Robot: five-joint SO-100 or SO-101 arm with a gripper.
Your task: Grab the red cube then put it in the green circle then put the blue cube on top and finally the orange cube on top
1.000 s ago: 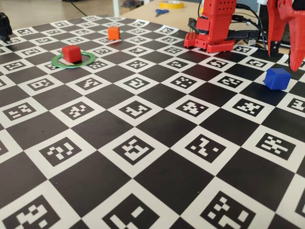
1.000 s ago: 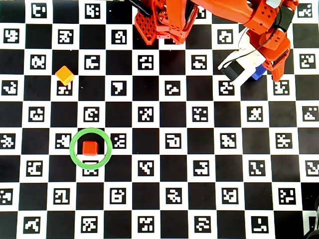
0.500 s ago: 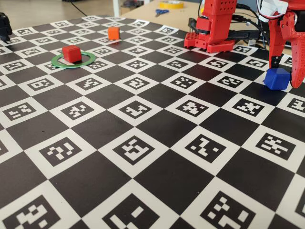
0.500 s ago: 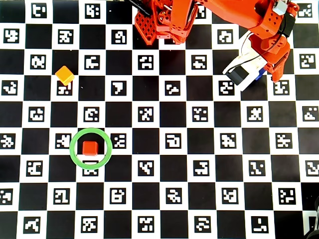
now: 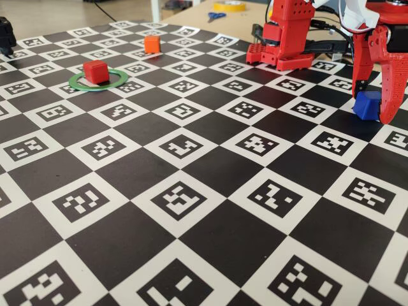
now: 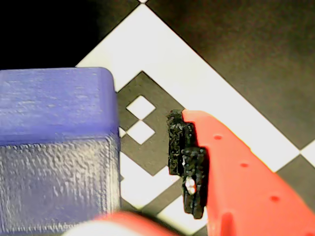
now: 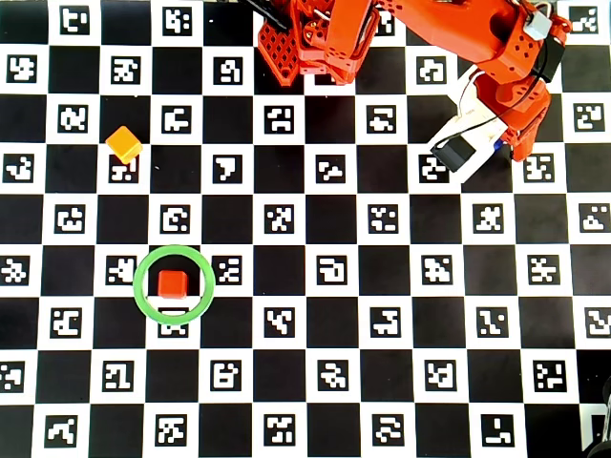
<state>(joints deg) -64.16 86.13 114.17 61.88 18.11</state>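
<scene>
The red cube [image 5: 96,71] sits inside the green circle [image 5: 95,88] at the far left of the board; the overhead view shows the cube [image 7: 173,283] in the ring [image 7: 139,282]. The orange cube [image 5: 152,44] stands alone behind them, also in the overhead view [image 7: 124,143]. The blue cube [image 5: 367,104] rests on the board at the right, between the fingers of my red gripper [image 5: 373,109]. In the wrist view the blue cube [image 6: 54,147] fills the left side, and a clear gap separates it from the black pad [image 6: 184,162]. The jaws are open around it.
The arm's red base [image 5: 287,44] stands at the back of the checkered marker board [image 5: 191,191]. A tape roll [image 5: 229,6] and scissors [image 5: 215,16] lie on the table behind the board. In the overhead view the arm [image 7: 496,57] hides most of the blue cube.
</scene>
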